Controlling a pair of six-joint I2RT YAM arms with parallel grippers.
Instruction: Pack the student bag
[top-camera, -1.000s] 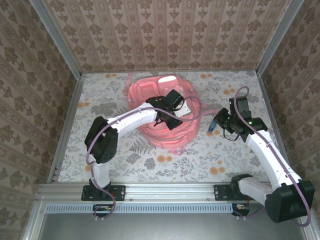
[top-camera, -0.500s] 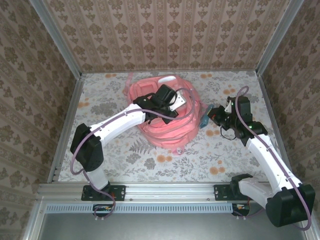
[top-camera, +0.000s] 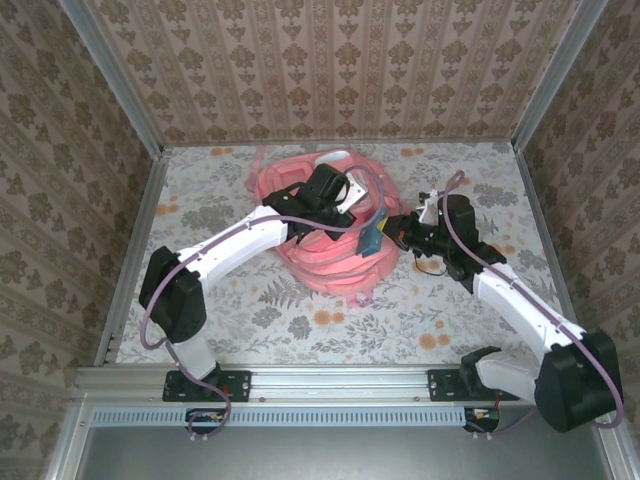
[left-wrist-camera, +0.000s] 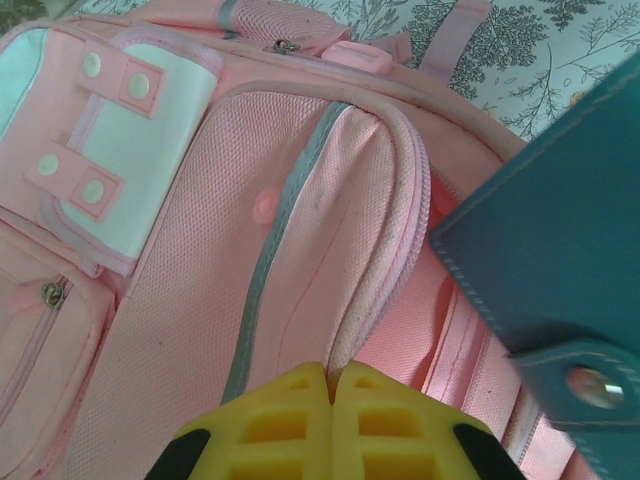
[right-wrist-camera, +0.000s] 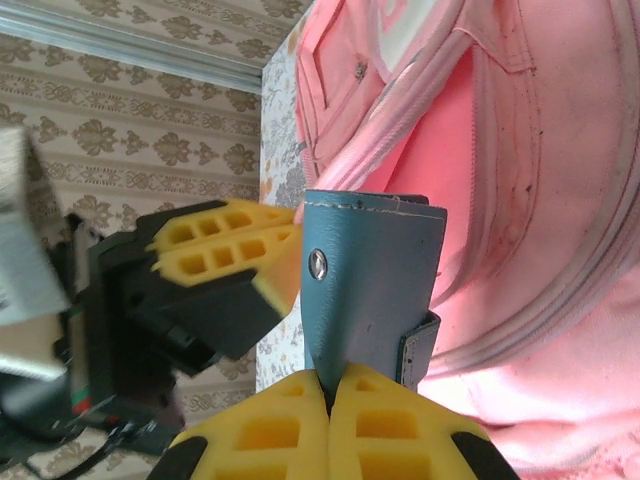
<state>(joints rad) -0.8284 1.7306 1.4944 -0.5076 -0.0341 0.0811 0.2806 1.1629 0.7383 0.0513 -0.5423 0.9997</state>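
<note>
1. Floral tabletop, boxed in by wallpapered walls, carries the bag. It lies flat toward the far edge, about midway between the side edges.
2. The left gripper is clenched on the rim of the bag's main flap, just beside the zip. A dark gap shows under that flap, so I judge the mouth is being held apart.
3. The right gripper is clamped on one end of a teal case. The case is off the tabletop, at the bag's right side, and its free end with the snap points at the gap.
4. Done, as far as shows: the main compartment is unzipped, its flap is lifted, and the case is gripped and at the opening.
5. Left, in my judgement: the case is not yet inside. It must slide into the gap and be let go, and then the bag needs zipping shut.
6. Whether anything already lies inside the bag I cannot tell, because the interior is hidden.
</note>
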